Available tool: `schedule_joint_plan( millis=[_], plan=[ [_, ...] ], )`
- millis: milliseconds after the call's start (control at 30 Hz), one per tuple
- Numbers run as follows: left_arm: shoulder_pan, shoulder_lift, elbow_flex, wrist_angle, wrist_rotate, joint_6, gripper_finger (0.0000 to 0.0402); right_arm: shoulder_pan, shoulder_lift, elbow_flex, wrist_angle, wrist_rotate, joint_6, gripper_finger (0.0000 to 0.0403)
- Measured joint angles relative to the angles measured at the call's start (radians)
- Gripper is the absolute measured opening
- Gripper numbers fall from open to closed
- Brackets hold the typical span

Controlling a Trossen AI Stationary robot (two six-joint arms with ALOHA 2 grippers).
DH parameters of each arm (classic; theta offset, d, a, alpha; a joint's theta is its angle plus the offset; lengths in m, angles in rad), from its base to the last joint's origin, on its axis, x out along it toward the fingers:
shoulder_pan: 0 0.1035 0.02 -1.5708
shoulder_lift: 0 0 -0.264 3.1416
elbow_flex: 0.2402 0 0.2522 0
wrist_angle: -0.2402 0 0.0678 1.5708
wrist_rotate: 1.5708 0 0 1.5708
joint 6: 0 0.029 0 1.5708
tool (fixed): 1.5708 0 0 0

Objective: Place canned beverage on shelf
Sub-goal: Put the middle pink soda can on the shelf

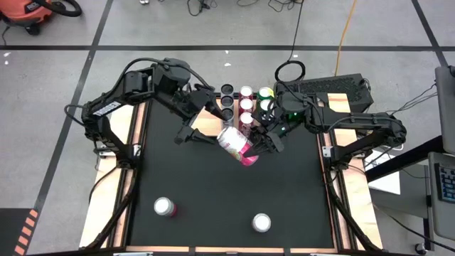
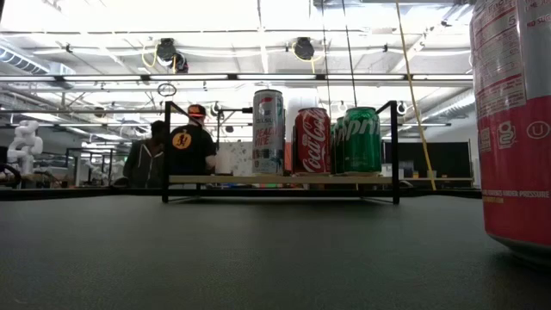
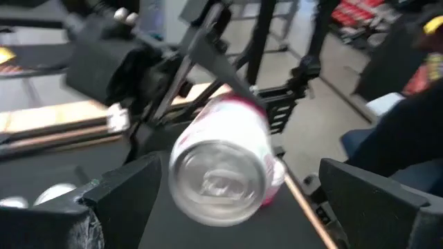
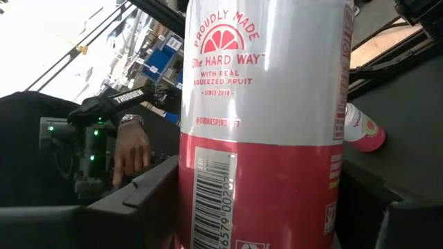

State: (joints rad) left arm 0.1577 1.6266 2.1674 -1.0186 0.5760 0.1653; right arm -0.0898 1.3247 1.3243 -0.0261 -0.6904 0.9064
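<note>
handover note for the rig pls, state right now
Right gripper: shut on the pink-and-white can, held tilted above mid-mat.
Left gripper: open, facing the can's top, not touching.
Shelf: at the far edge, already carries several cans.
Two more cans stand near the front of the mat, one on the left, one on the right.
Left: set the held can on the shelf.
</note>
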Motion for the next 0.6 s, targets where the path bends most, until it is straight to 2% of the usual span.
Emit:
schedule_joint_plan(
  millis=[367, 600],
  plan=[
    [-0.01, 0.064, 0.0, 0.052, 0.073, 0.009, 0.0393, 0.0, 0.0, 0.0, 0.0, -0.019, -0.009, 0.0267],
    [-0.023, 0.086, 0.0, 0.028, 0.079, 0.06, 0.0393, 0.0, 0.0, 0.0, -0.001, -0.02, -0.031, 0.0267]
  ],
)
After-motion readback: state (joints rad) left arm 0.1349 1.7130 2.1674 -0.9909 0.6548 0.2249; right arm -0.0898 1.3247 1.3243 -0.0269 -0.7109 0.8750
